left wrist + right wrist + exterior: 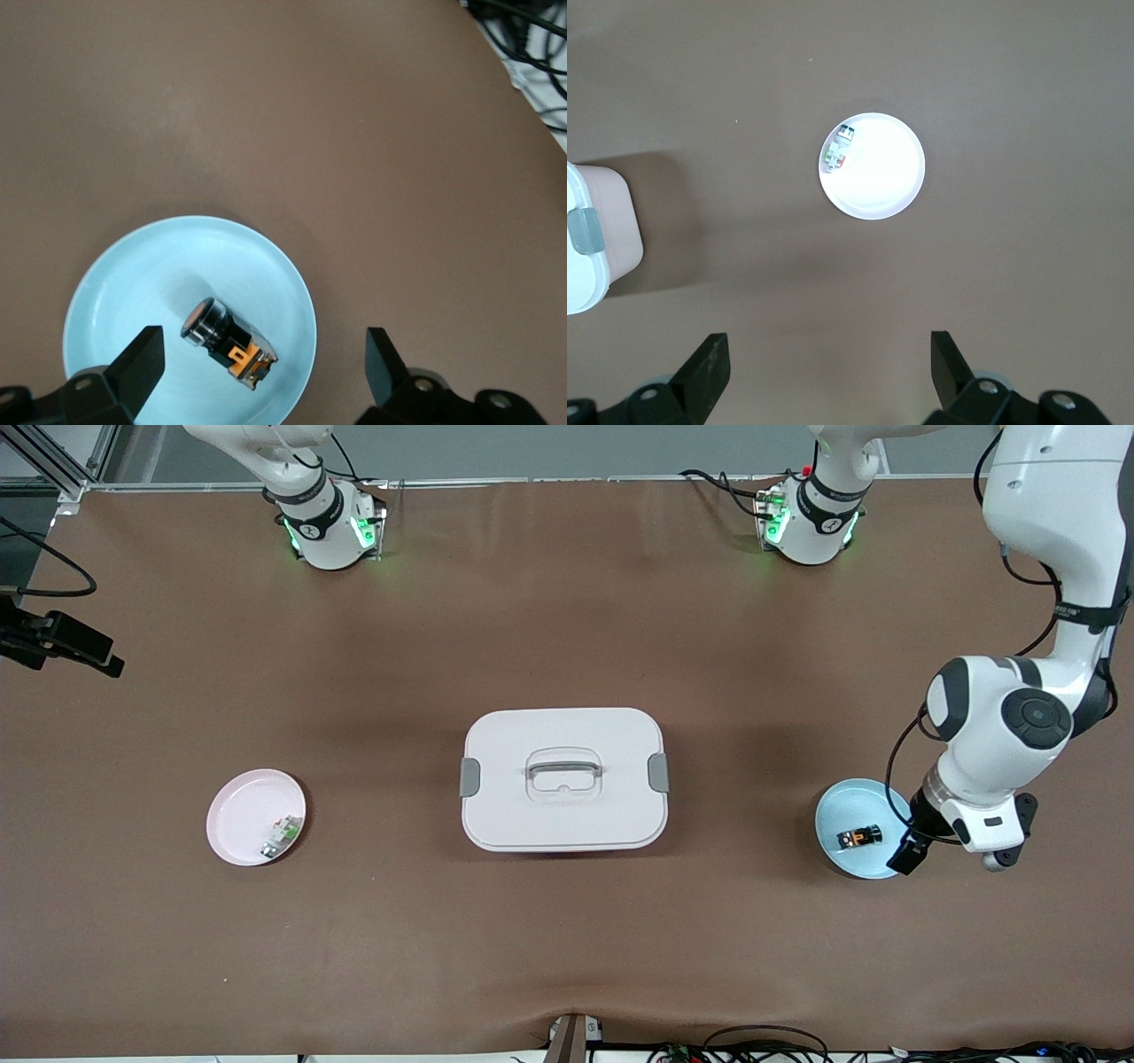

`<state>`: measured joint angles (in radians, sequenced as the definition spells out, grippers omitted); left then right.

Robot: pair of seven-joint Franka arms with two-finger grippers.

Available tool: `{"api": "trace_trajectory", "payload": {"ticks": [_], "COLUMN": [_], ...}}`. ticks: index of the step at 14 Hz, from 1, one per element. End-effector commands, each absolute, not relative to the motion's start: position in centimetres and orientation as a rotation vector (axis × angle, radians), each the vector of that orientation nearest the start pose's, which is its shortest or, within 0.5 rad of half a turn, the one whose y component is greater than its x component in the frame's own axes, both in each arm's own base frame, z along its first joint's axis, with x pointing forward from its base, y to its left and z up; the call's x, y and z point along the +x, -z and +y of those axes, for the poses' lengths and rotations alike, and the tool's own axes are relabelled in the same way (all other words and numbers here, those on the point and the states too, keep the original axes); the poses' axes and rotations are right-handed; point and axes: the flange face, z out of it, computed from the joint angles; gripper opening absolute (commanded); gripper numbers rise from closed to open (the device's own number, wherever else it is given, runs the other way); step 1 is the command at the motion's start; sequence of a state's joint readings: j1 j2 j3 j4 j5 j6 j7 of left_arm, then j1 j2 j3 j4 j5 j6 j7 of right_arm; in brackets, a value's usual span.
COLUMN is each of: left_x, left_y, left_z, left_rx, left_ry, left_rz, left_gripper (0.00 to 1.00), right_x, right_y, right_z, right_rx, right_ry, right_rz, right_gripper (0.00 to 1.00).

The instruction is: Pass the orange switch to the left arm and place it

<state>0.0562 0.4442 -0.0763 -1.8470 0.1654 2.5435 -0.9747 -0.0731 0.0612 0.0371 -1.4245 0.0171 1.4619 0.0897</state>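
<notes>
Bright even overhead light, soft shadows, sharp.

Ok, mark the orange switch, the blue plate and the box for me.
orange switch (229, 343), left wrist view, on its black body.
blue plate (133, 274), left wrist view, on bare plate surface near the rim.
box (514, 735), front view, on the lid beside the handle.

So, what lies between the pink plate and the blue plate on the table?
The white box lies between the pink plate and the blue plate, as the front view shows.
</notes>
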Motion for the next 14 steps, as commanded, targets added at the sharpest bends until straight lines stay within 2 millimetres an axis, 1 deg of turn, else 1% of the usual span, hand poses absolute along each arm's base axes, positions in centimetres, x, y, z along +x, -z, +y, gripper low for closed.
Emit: {"api": "trace_trajectory", "payload": {"ticks": [1,2,5,7,8,9,11,13,14], "left_x": [64.9,64.3,62.7,62.2,61.9,61.6,61.1,61.3,61.4], "left_y": [-33.8,-34.1,-36.0,-38.0,-39.0,-40.8,-43.6,-46.5,-47.8], "left_z": [-0.8,-0.9,-0.6,-0.7,-1.0,-1.0,-1.3,-1.5,-1.4], "left_rx": [-2.958,-2.983,-3.037,-3.038,-3.035,-3.032,-3.033,-3.054,-3.068], "left_ry": [0.443,0.439,0.455,0.472,0.451,0.440,0.417,0.368,0.330], "left_rz": [-1.029,-0.914,-0.507,-0.306,-0.216,-0.189,-0.200,-0.234,-0.220], "left_gripper": [1.00,1.00,1.00,1.00,1.00,1.00,1.00,1.00,1.00], "right_x": [55.5,55.6,55.5,55.5,55.6,55.6,55.7,55.6,55.6], "right_y": [-65.2,-65.2,-65.1,-65.1,-65.1,-65.1,-65.1,-65.1,-65.1], "right_z": [-2.2,-2.2,-2.2,-2.3,-2.4,-2.4,-2.4,-2.3,-2.4], "right_rx": [-3.114,-3.112,-3.111,-3.111,-3.109,-3.106,-3.104,-3.104,-3.104], "right_ry": [-0.010,-0.010,-0.025,-0.025,-0.018,-0.015,-0.013,-0.013,-0.015], "right_rz": [0.196,0.196,0.198,0.202,0.205,0.204,0.204,0.201,0.204], "right_gripper": [1.00,1.00,1.00,1.00,1.00,1.00,1.00,1.00,1.00]}}
